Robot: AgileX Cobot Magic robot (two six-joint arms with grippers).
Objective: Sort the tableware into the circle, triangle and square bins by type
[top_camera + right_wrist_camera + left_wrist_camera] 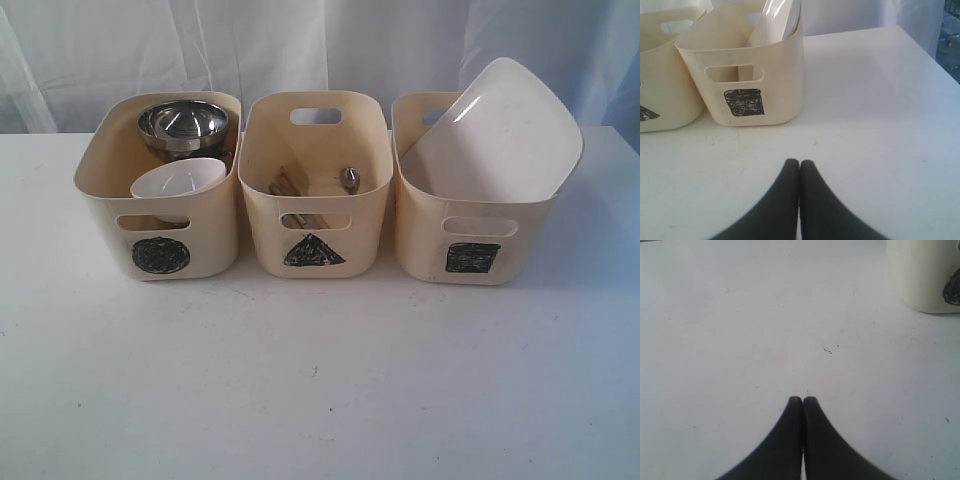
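Large white square plate: tilted, seemingly too wide for right cream square-marked bin. Left gripper, right gripper: closed, empty.

Frontal exterior, low wrists; square bin — shared by exterior, right wrist

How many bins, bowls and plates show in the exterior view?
Bins: 3 (circle bin, triangle bin, square bin)
Bowls: 2 (steel bowl, white bowl, both in the circle bin)
Plates: 1 (white plate, leaning in the square bin)
Total: 6
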